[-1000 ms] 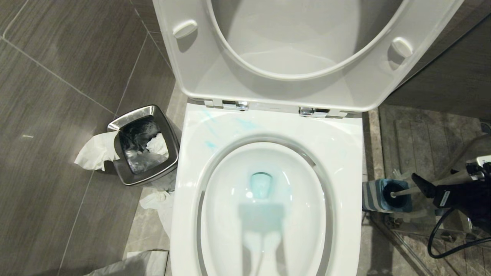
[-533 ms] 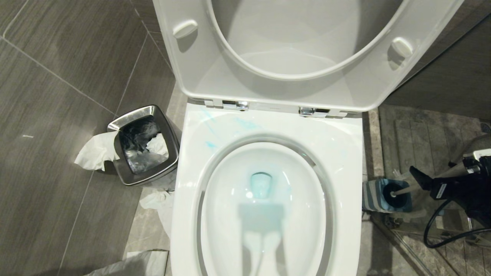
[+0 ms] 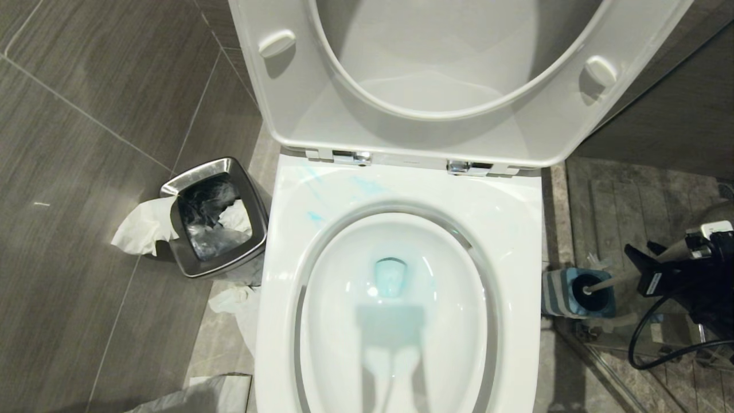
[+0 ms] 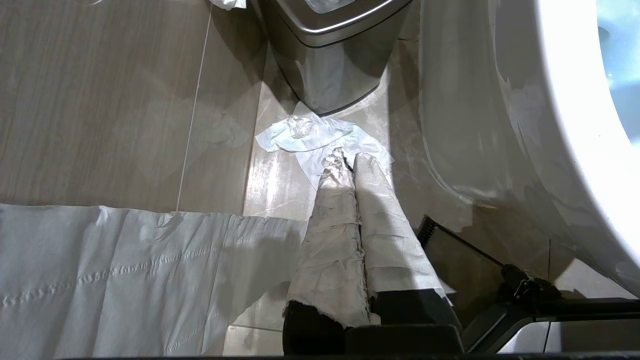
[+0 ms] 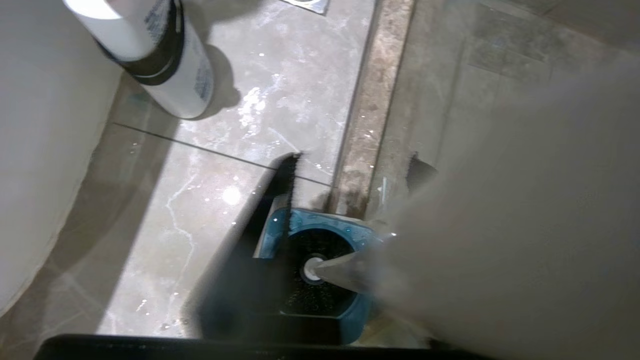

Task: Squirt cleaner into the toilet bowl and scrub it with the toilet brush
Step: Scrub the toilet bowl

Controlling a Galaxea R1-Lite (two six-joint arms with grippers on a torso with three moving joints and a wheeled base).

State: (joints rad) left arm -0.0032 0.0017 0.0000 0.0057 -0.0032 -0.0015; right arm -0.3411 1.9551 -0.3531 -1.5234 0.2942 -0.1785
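The toilet bowl (image 3: 516, 229) fills the middle of the head view, seat and lid raised. Turquoise cleaner tints the water (image 3: 391, 276) and streaks the rim's back left (image 3: 312, 217). To the bowl's right the toilet brush (image 3: 613, 279) stands with its black head in a blue-topped holder (image 3: 559, 292), its handle leaning right. My right gripper (image 3: 645, 252) is closing on the upper handle, one finger on each side. The right wrist view looks down the handle to the brush (image 5: 312, 267) in the holder (image 5: 320, 220). My left gripper (image 4: 347, 157), wrapped in paper, is shut and empty, low beside the bowl.
A steel waste bin (image 3: 215, 218) stands left of the toilet, with crumpled tissue (image 3: 143, 226) beside it and more paper (image 4: 125, 270) on the floor. A white bottle with a black band (image 5: 170, 65) stands on the wet floor past the holder. A black cable (image 3: 648, 344) loops under my right arm.
My right gripper has slid up along the brush handle and its fingers are coming together around it. The handle leans slightly higher. The left arm has not moved.
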